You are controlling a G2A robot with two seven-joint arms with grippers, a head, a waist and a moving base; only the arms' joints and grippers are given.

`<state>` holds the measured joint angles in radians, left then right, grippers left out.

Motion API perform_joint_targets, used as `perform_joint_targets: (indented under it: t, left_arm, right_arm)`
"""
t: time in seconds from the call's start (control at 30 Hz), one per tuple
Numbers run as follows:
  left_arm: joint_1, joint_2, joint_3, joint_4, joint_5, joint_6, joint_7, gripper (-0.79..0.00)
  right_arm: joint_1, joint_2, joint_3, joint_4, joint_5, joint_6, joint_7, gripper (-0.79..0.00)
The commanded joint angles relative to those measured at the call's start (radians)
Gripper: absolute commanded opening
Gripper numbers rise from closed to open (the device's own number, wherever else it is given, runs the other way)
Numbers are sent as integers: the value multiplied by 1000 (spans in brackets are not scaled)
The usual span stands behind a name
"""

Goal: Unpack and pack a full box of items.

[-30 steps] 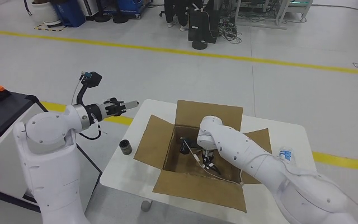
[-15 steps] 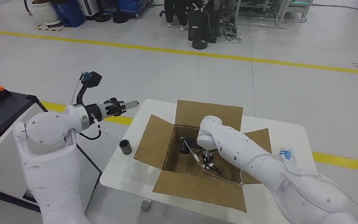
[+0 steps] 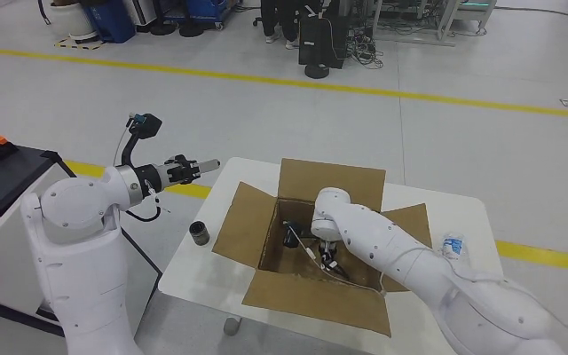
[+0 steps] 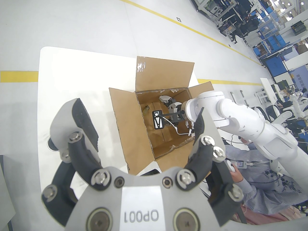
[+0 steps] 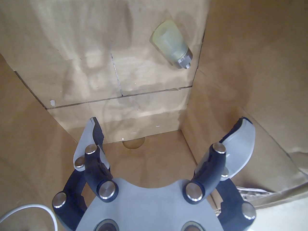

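An open cardboard box (image 3: 240, 222) stands on the white table (image 3: 444, 209). My right gripper (image 3: 292, 236) is down inside it, open and holding nothing. On the box floor (image 5: 84, 49) lies a small pale yellowish bottle (image 5: 171, 46) with a metal cap, close to a corner and a short way ahead of my right gripper (image 5: 168, 131). My left gripper (image 3: 209, 165) hangs open and empty in the air beyond the table's left end. From there it looks onto the box (image 4: 125, 111), the right gripper (image 4: 168, 102) and the bottle (image 4: 146, 108).
A small dark cylinder (image 3: 200, 233) stands on the table left of the box, partly behind a finger (image 4: 81, 121) in the left wrist view. A small clear packet with blue print (image 3: 453, 244) lies right of the box. The four flaps are folded outward.
My right arm has shifted slightly to the left inside the box. The left arm has not moved.
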<state>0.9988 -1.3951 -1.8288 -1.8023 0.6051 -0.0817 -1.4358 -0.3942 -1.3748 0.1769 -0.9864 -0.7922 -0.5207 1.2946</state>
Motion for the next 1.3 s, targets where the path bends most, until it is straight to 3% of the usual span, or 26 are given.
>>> perform_joint_targets:
  t: [0.0,0.13,0.37,0.7,1.0,1.27]
  left_arm:
    - [0,0,0,0,0,0,0,0]
    - [0,0,0,0,0,0,0,0]
    - [0,0,0,0,0,0,0,0]
    - [0,0,0,0,0,0,0,0]
    - [0,0,0,0,0,0,0,0]
    - [0,0,0,0,0,0,0,0]
  right_arm:
    - [1,6,10,-4,-3,-24,-20,0]
    - [3,20,23,-8,-13,-79,-74,0]
    - [18,38,6,65,8,-267,-262,0]
    - [10,9,-7,196,2,-409,-404,0]
    - [25,-38,-7,325,65,-461,-456,0]
    - [26,-86,-5,426,153,-423,-419,0]
